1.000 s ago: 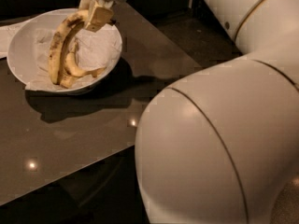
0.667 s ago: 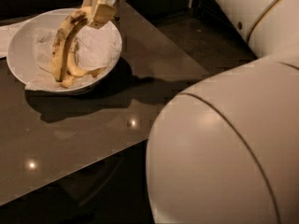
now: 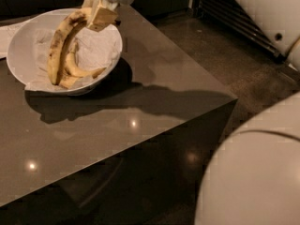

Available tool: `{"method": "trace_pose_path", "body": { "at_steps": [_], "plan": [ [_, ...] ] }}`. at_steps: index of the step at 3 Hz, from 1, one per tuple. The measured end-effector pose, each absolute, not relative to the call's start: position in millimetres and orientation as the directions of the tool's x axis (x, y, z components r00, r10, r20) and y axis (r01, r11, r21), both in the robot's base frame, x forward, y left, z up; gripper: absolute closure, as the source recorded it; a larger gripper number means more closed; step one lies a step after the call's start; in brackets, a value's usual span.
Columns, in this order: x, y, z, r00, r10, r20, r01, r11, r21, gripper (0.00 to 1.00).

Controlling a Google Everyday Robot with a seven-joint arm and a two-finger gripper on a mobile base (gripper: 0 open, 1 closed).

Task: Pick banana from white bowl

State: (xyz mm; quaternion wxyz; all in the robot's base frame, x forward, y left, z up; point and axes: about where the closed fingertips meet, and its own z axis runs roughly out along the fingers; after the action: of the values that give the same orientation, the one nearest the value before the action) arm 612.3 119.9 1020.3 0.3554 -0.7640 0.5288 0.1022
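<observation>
In the upper left of the frame, the gripper (image 3: 95,17) had its fingers (image 3: 104,17) clamped on the banana (image 3: 58,48) at its top end, the lower end hanging in the air over the white bowl (image 3: 18,41)

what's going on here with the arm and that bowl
The robot's one arm is reaching over the white bowl on the dark table. Its gripper sits over the bowl's far rim, right at the upper end of the banana, the long blotchy one. The banana's lower end hangs above the paper-lined bowl and the shorter bananas, so it is already lifted clear.
</observation>
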Motion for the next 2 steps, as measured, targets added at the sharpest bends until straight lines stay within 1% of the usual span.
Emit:
{"method": "trace_pose_path", "body": {
  "at_steps": [1, 2],
  "plan": [
    [588.7, 111.0, 1013.0, 0.400, -0.716, -0.572, -0.885, -0.140, -0.444, 1.00],
    [588.7, 110.9, 1013.3, 0.400, -0.716, -0.572, -0.885, -0.140, -0.444, 1.00]
  ]
}}
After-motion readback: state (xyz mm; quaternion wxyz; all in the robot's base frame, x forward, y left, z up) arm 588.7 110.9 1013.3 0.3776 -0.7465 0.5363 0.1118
